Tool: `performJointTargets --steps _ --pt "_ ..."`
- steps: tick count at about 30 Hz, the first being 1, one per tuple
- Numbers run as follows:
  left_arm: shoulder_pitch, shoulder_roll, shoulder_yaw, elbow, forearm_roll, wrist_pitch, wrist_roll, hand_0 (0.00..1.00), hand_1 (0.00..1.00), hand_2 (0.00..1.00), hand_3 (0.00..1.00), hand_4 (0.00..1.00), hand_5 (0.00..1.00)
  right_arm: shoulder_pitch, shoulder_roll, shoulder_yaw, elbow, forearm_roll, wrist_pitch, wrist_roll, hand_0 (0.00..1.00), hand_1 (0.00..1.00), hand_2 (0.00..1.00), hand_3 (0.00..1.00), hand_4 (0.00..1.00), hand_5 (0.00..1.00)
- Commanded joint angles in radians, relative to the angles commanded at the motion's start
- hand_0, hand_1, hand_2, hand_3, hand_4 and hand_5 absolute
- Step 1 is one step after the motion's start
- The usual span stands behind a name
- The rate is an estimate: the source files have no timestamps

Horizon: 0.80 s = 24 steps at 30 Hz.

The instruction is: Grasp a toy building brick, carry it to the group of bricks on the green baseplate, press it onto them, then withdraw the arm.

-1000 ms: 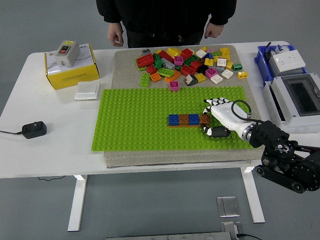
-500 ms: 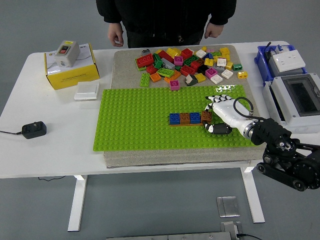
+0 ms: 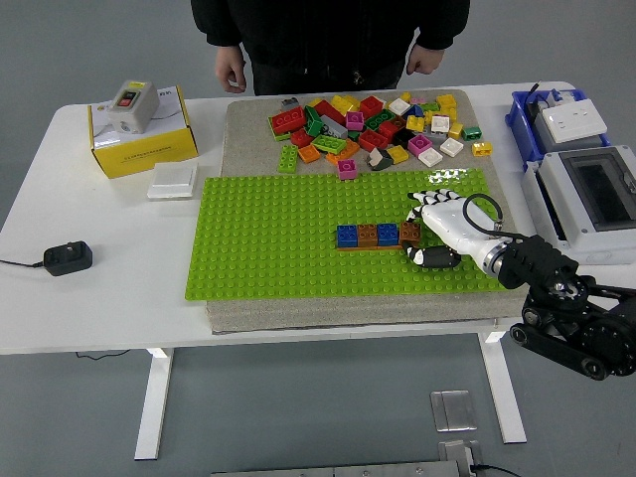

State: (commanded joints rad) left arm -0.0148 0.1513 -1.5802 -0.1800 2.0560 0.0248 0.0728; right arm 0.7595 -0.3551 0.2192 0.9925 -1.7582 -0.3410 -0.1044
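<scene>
While the person at the far side stands with both hands hanging by the table edge, the robot's right hand (image 3: 435, 231) lies low on the green baseplate (image 3: 268, 248), its white palm down and fingers curled around the right end of a short row of bricks (image 3: 376, 236). That row runs blue, brown, blue, brown, and the last brown brick (image 3: 409, 233) sits under the fingertips, slightly apart from the others; I can't say whether the hand is truly gripping it or only pressing. A loose pile of coloured bricks (image 3: 373, 126) lies beyond the baseplate. A yellow box (image 3: 142, 144) stands far left.
</scene>
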Motion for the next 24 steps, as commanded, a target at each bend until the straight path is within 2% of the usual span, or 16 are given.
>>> performJointTargets --steps 24 --pt "0.0 0.0 0.012 0.0 -0.01 0.002 0.0 0.638 0.603 0.575 0.673 0.267 0.753 0.0 0.007 -0.004 -0.018 0.001 0.002 0.002 0.998 0.998 0.998 0.52 0.55 0.479"
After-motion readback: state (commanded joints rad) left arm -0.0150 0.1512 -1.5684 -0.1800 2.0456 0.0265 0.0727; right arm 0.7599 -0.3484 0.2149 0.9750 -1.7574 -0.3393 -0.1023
